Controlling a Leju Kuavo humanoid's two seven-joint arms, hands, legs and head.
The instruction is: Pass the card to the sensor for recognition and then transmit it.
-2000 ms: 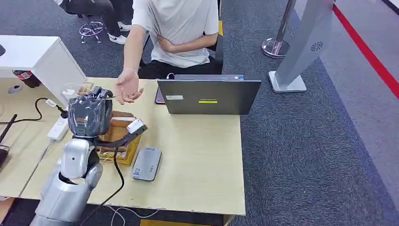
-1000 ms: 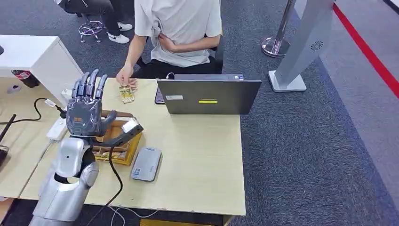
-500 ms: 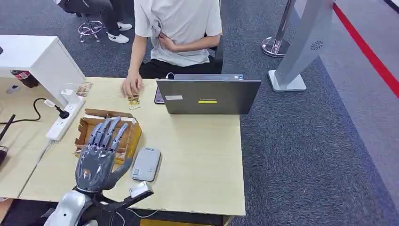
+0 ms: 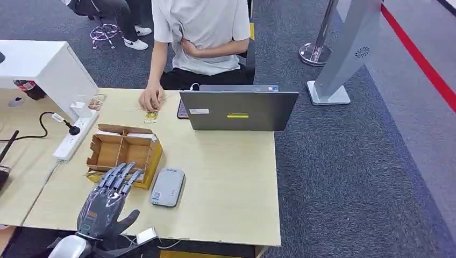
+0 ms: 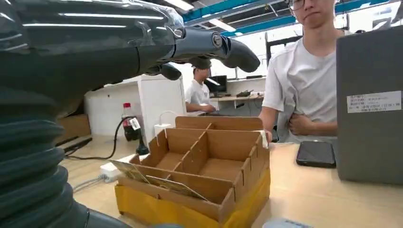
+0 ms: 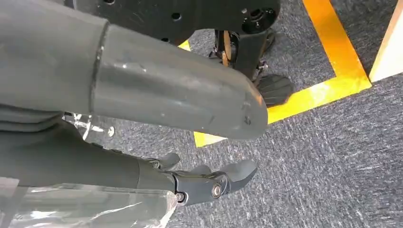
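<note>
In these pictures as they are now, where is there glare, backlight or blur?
Head view: even light, sharp. Left wrist view: bright background behind the person, streaks of glare on the left hand, its near cover blurred; the cardboard box is sharp. Right wrist view: right hand close, soft, with dull sheen.

Office, desk, laptop, grey carpet

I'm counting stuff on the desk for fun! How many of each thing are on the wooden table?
Laptop: 1
Cardboard divider box: 1
Grey card reader: 1
Power strip: 1
Phone: 1
Card under the person's hand: 1
Total: 6
</note>
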